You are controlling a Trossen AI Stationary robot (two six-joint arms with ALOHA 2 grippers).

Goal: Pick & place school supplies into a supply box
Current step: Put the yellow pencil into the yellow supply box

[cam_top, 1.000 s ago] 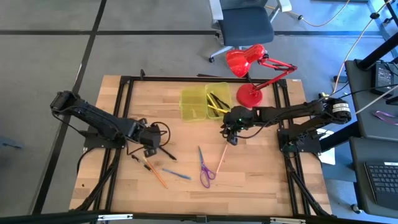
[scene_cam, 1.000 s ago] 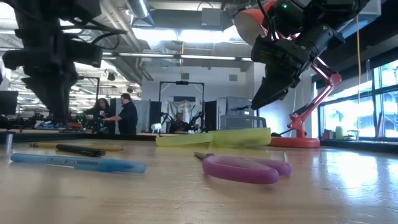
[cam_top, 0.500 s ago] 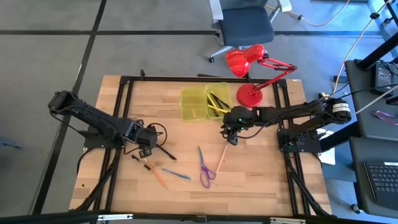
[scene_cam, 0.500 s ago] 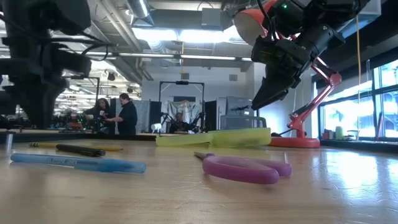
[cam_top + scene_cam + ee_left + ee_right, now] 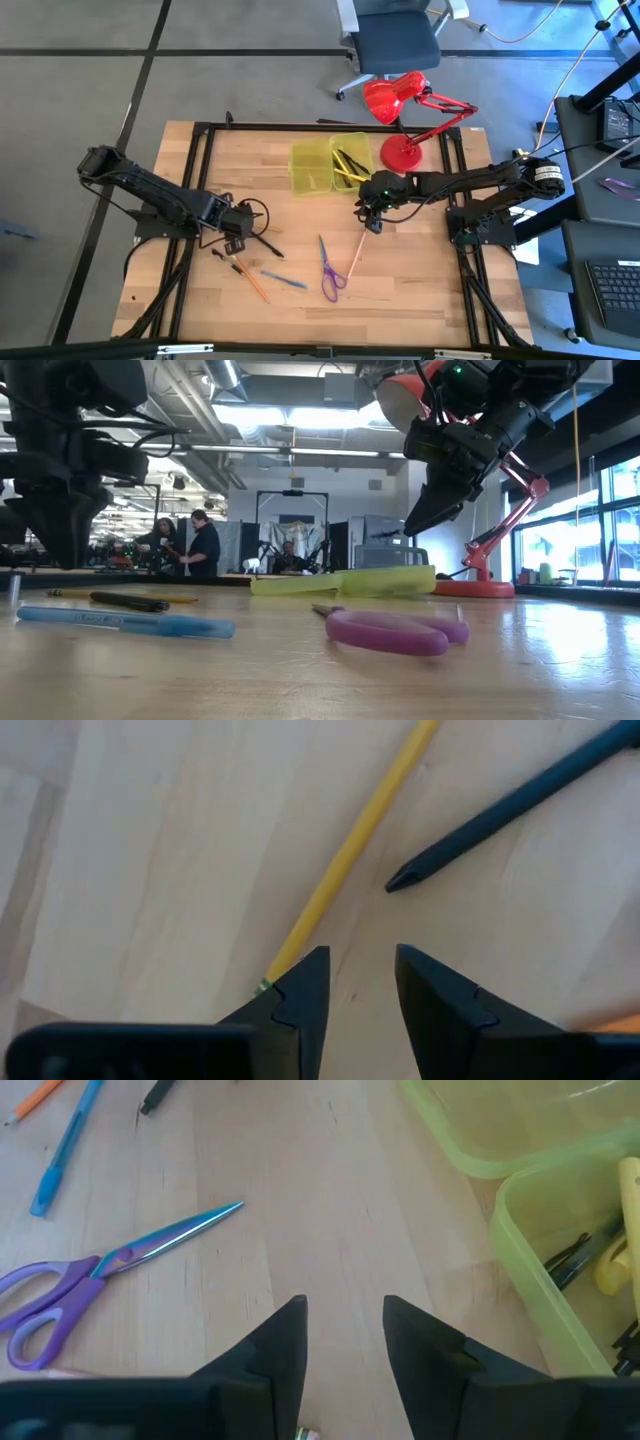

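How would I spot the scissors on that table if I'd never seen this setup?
Start at the red desk lamp at the table's far edge, with the yellow-green supply box beside it. Come toward the near edge from the box: the scissors lie between a blue pen and a pale pink pencil. Only they have purple loop handles.

1. Overhead view: even, bright light on the wooden surface (image 5: 420,290); shadows were faint and short.
2. Low view: ceiling lights (image 5: 300,415) and the window (image 5: 600,520) at right glared; both arms showed as dark silhouettes.
3. Low view: the near blue pen (image 5: 125,623) and purple scissors (image 5: 390,630) were soft, the foreground blurred.
4. Wrist views: evenly lit, sharp on the wood; the near fingers were dark.
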